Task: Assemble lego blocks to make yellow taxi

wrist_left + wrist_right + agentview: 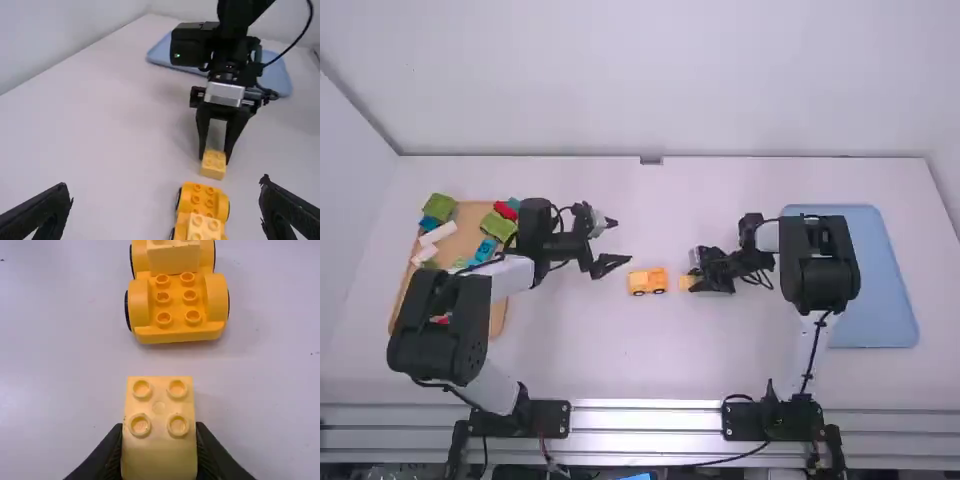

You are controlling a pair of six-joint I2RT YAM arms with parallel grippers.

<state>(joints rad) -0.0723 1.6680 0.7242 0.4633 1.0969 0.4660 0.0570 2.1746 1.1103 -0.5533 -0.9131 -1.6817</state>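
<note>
We see the yellow wheeled base just ahead of the right claw, upright on the tabletop, with a strip of bare surface between it and what that claw grips. A paler yellow block sits on the base, on the half farther from the right claw; the half nearer to it shows six bare studs. Between the right claw's fingers we have a pale yellow block clamped by its sides, studs up; we cannot tell whether its underside touches the surface below. The left claw is released, its fingers wide apart with nothing between them, near the base and on the other side of it from the right claw. Well behind the left claw lies a tan tray with green, red, blue and white blocks; behind the right claw, past its arm, lies a blue tray.
</note>
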